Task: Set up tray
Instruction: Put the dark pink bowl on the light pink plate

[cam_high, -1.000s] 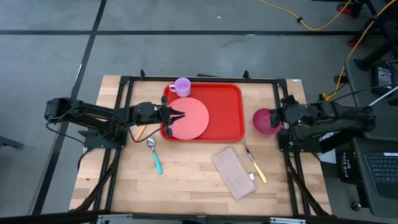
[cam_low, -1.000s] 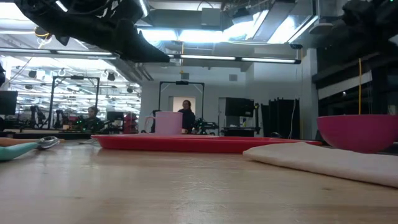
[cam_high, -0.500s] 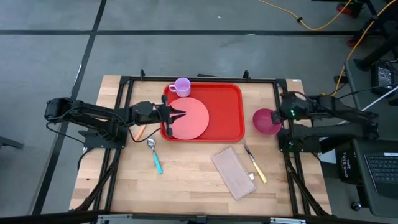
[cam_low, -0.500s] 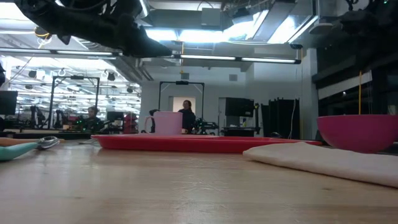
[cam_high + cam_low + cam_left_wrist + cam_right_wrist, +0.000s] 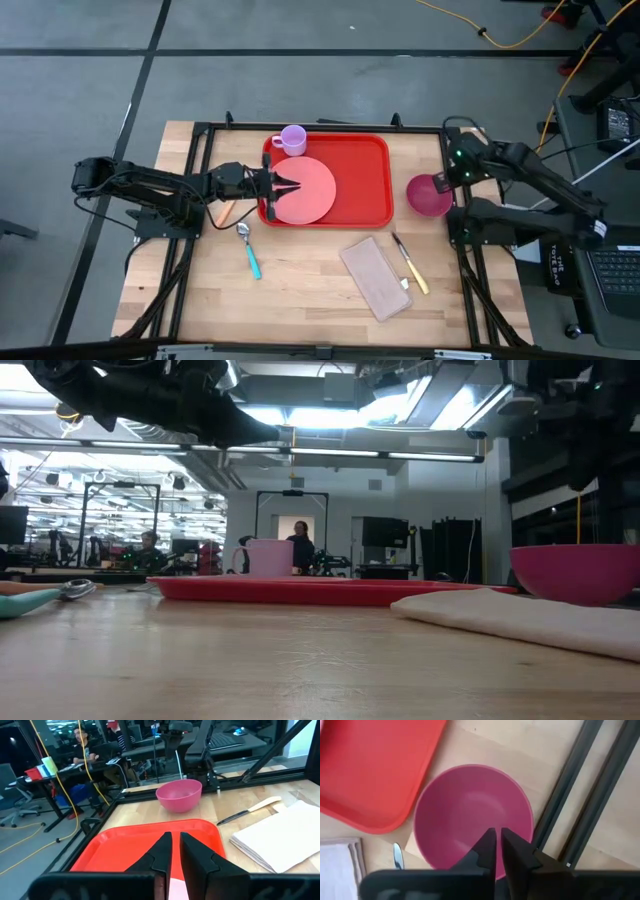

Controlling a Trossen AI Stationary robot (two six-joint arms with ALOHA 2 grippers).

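The left claw [image 5: 288, 185] is held high over the left part of the tray [image 5: 365, 200], its two fingers drawn nearly together with only a thin slit between them and nothing held, tips above the pink plate [image 5: 310, 192] that lies in the tray. The right claw [image 5: 447, 181] hovers above the magenta bowl [image 5: 428, 196], fingers likewise pinched almost closed on nothing; the bowl stands on the tabletop [image 5: 310, 290] just beside the tray's right edge.

The tray sits flat at the middle back of the tabletop, with a lilac cup [image 5: 292, 139] at its back left corner. It looks like stiff, light moulded plastic with a smooth, probably slick face, so a flat pinch on the floor would likely slide. The raised rim is the better hold, taken at the middle of a long or short side so it does not tip the plate and cup.

Nearer the front lie a teal-handled spoon [image 5: 248, 252], a folded napkin [image 5: 373, 277] and a knife [image 5: 411, 268].

No brand, label or legible writing shows on any of these things.
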